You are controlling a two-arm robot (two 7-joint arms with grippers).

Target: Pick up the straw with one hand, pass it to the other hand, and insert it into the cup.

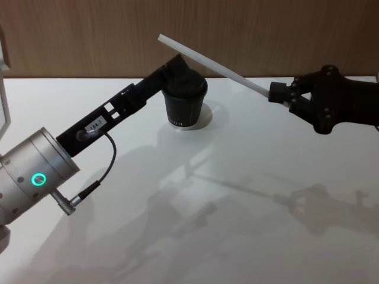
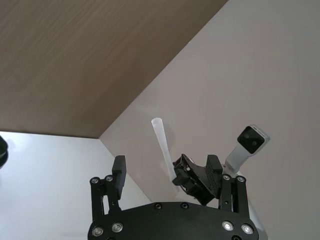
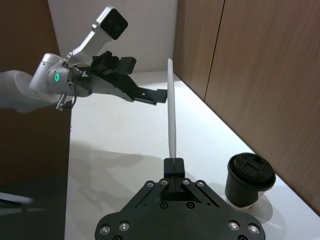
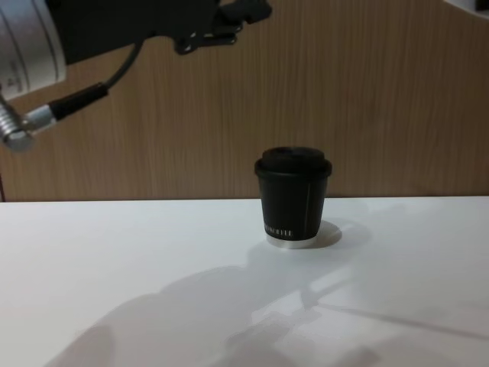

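Right gripper (image 3: 173, 162) (image 1: 273, 93): nearest its own wrist camera, clenched on the lower end of the white straw (image 3: 171, 110). It reaches in from the right of the head view.
Straw (image 1: 210, 63): held in the air, slanting up and away from the right gripper toward the wall. Its free end sits higher than the cup (image 1: 185, 103) and beyond it to the left.
Left gripper (image 1: 176, 61) (image 2: 166, 172): fingers spread apart, released, gripping nothing. Its tip is close beside the straw's upper part. From the left wrist the straw (image 2: 162, 145) appears between the two fingers; whether it touches them cannot be told.
Cup (image 4: 293, 199) (image 3: 248, 182): black paper coffee cup, black lid on, upright on the table, small white lettering above a pale base rim. In the chest view the left gripper (image 4: 221, 23) is high above it.
Left arm: silver-grey casing with a lit teal ring light (image 1: 38, 178); a black cable (image 1: 109, 157) with a metal plug loops beside it.
Table (image 1: 237, 207): white and glossy, carrying the arms' shadows.
Wall (image 1: 89, 35): wood-grain panelling behind the table.
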